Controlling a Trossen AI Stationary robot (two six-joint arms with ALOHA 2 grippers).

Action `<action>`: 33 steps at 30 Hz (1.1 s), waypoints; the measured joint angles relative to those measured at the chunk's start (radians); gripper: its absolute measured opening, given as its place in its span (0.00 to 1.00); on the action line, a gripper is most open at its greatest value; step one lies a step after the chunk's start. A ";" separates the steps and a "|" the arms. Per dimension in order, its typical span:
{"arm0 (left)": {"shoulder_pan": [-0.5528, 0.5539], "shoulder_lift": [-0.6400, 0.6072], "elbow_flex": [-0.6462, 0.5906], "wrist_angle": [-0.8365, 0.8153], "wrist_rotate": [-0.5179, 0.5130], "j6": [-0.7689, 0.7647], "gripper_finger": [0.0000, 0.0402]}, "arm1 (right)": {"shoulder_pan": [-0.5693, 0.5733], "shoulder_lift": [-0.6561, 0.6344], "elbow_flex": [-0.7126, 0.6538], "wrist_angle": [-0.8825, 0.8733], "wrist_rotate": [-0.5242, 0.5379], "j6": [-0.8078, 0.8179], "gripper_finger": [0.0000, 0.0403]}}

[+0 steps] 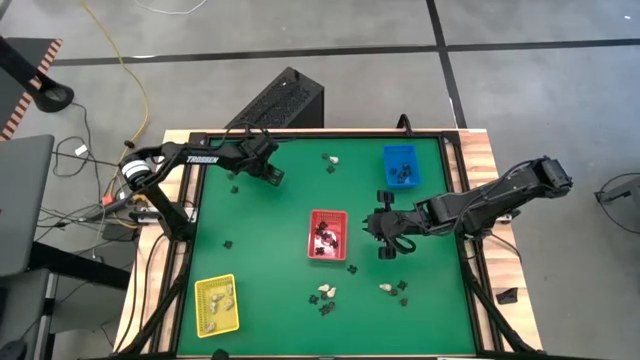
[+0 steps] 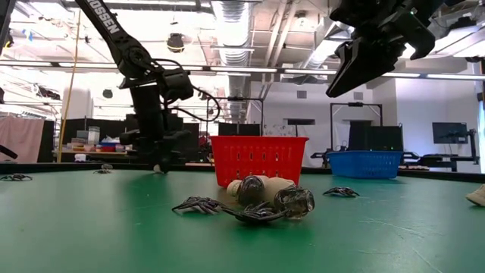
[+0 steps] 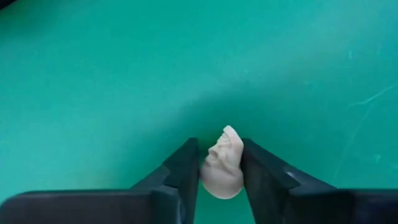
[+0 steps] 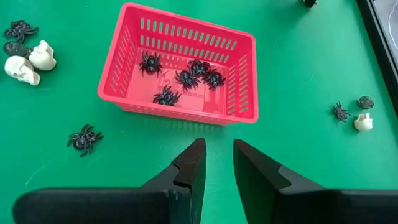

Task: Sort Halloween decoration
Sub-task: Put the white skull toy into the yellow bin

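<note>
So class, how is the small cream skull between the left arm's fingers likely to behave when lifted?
The skull looks like hard moulded plastic, so probably stiff and light. Its rounded sides meet the left gripper fingers on small patches, so it may twist or slip. Set down, it could roll.

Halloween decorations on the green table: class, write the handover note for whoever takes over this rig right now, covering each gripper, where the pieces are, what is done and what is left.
Left gripper: fingers against both sides of a cream skull, at the far left of the table.
Right gripper: open, empty, raised beside the red basket.
Done: black spiders in the red basket; cream pieces in the yellow basket; dark pieces in the blue basket.
Left: loose skulls and spiders near the red basket, more pieces at the far side and the near edge.
</note>
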 joint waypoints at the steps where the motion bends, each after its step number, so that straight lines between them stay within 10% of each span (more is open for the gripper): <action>1: 0.000 0.000 0.000 -0.007 0.000 0.000 0.21 | 0.000 0.000 0.000 0.000 0.000 0.000 0.28; 21: -0.067 -0.241 0.039 -0.323 0.245 0.027 0.14 | 0.000 0.000 0.000 -0.014 0.000 0.001 0.28; 33: -0.681 -0.655 -0.079 -0.576 0.335 -0.501 0.15 | 0.000 0.000 0.000 -0.013 0.000 0.003 0.28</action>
